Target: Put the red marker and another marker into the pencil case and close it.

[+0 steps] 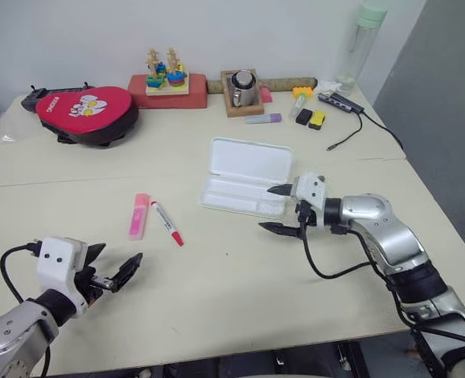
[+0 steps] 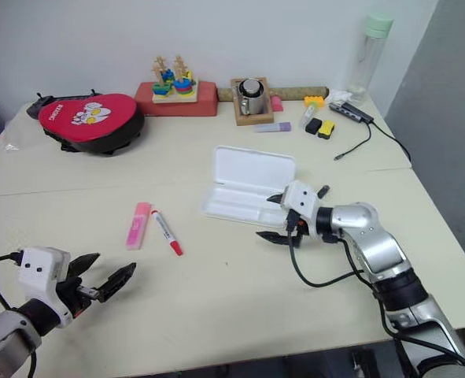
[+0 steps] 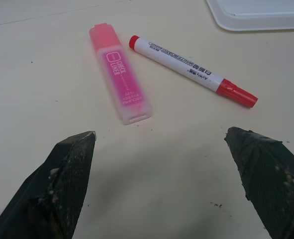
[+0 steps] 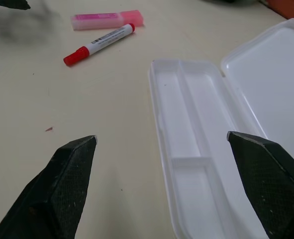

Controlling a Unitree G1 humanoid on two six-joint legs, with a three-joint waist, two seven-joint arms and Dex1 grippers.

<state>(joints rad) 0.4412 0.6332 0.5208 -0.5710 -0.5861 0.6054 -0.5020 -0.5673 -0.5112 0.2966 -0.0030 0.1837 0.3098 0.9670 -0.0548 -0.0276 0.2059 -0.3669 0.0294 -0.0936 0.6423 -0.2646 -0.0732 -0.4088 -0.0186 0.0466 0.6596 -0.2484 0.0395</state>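
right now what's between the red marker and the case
Nothing: bare tabletop separates the red marker from the open case, as the left eye view shows.

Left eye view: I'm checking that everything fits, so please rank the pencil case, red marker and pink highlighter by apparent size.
1. Pencil case, open, clearly largest.
2. Red marker, longest of the two pens but slim.
3. Pink highlighter, a little shorter but wider; the two lie side by side, so this ranking is close.

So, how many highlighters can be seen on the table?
2. The pink highlighter lies beside the red marker, left of the open pencil case. The purple highlighter lies at the back, near the wooden tray.
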